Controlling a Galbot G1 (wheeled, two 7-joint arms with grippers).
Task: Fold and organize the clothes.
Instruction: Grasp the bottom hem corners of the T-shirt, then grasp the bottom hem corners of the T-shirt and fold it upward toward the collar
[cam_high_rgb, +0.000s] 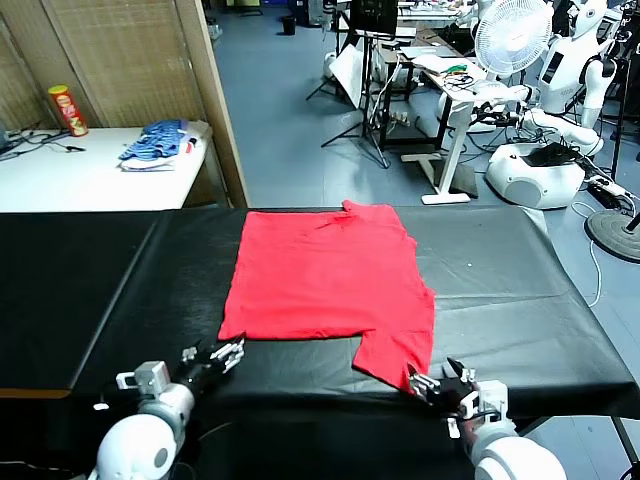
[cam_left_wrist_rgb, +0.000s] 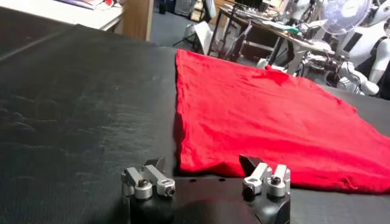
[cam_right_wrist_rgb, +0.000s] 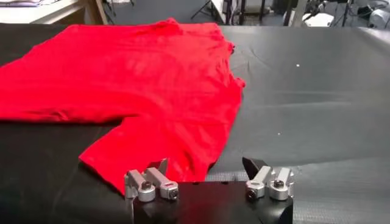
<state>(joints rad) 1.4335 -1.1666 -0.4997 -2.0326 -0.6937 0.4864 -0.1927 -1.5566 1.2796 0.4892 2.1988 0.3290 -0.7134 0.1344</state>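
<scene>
Black counter (cam_high_rgb: 500, 290) fills most of the head view, w/ a seam running across its left part. Red T-shirt (cam_high_rgb: 325, 280) lies flat, spread out roughly mid-counter, plain red side up — no print showing; far side sits near the counter's back edge, collar on the right edge, one short sleeve (cam_high_rgb: 395, 350) sticks out toward the robot on its right side, near the front edge. Fabric is mostly smooth, a few light wrinkles. Behind the counter on the robot's left stands a white side table (cam_high_rgb: 70, 175) carrying a blue striped pile of garments (cam_high_rgb: 160, 145) and a red-yellow can (cam_high_rgb: 68, 110), well apart from each other. Further back: workshop floor, a white fan (cam_high_rgb: 512, 35), a white robot (cam_high_rgb: 560, 110), desks w/ cables. Left hand (cam_high_rgb: 228, 352) sits low at the front edge, just beside the shirt's near left corner, not touching it; in the left wrist view (cam_left_wrist_rgb: 206, 176) its fingers stand wide apart, nothing between them, shirt hem just ahead. Right hand (cam_high_rgb: 432, 383) is at the front edge too, right at the tip of the sleeve — in the right wrist view (cam_right_wrist_rgb: 206, 176) its fingers are parted, moderately wide, holding nothing, w/ the sleeve's edge lying just in front of one fingertip (cam_right_wrist_rgb: 161, 165); whether it touches the cloth can't be told.
</scene>
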